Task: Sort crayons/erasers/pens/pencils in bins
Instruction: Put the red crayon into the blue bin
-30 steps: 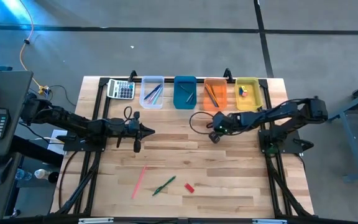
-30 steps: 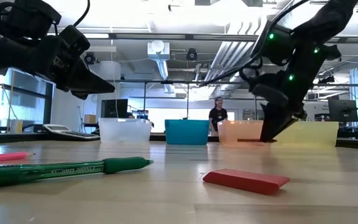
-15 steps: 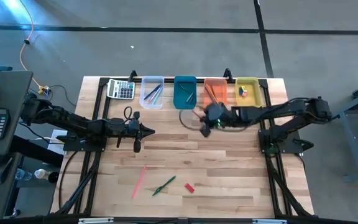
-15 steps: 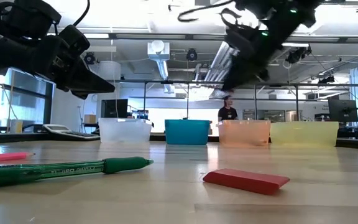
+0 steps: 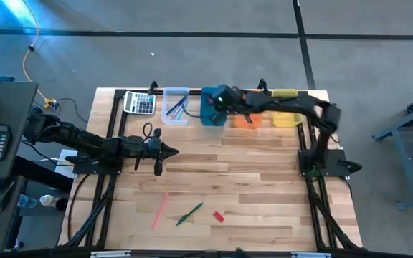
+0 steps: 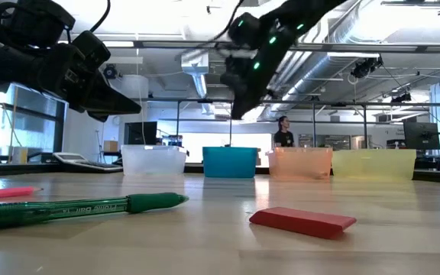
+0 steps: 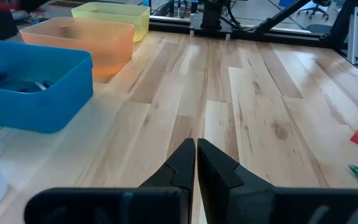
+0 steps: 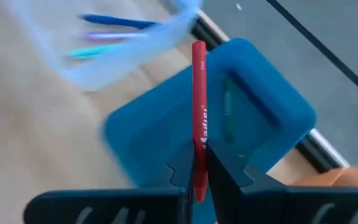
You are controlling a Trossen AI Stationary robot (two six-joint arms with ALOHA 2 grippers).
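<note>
Red crayon [image 8: 199,112] clamped upright between right gripper [image 8: 197,167] jaws, above blue bin [image 8: 253,118].

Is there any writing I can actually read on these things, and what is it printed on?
Green pen: printed lettering along the barrel, upside down, partly readable ("Ball").
Red crayon held in the right gripper: white print on its wrapper, blurred, not legible.
Calculator: keys too small to read.
Nothing else shows text.

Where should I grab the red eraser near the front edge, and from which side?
Take the red eraser across its short width, coming straight down. It lies flat and low on the table, clear of the green pen, so only its long side edges offer grip.
</note>
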